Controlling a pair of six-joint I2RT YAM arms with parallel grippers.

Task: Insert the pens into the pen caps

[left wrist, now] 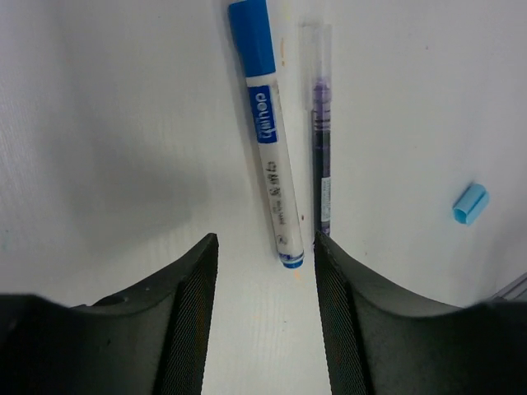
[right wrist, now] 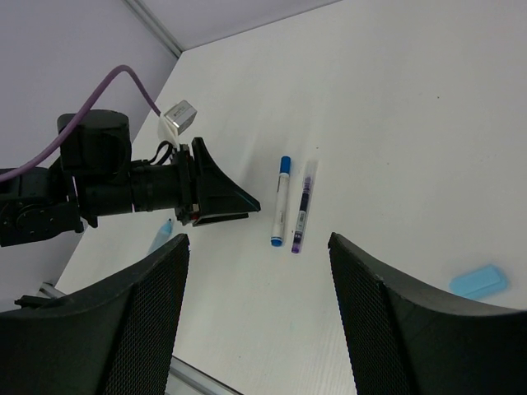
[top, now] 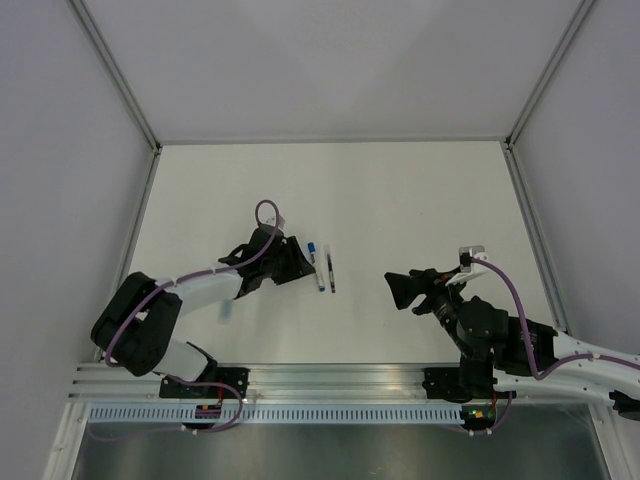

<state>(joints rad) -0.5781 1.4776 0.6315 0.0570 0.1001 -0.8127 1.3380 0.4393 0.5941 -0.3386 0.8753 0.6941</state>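
Left gripper [left wrist: 265,248] part-open, empty, beside white pen [left wrist: 273,177]

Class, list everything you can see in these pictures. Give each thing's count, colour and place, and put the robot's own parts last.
white pen: 1, white barrel with a blue cap on, mid-table
dark pen: 1, dark barrel with a clear top end, alongside the white pen
light-blue pieces: 2, light blue, one by the left arm, one near the right gripper
table: 1, white, under everything
walls: pale grey, around the table
cables: 2, purple, one per arm
left gripper: 1, black, open, at the pens' ends
right gripper: 1, black, open, empty
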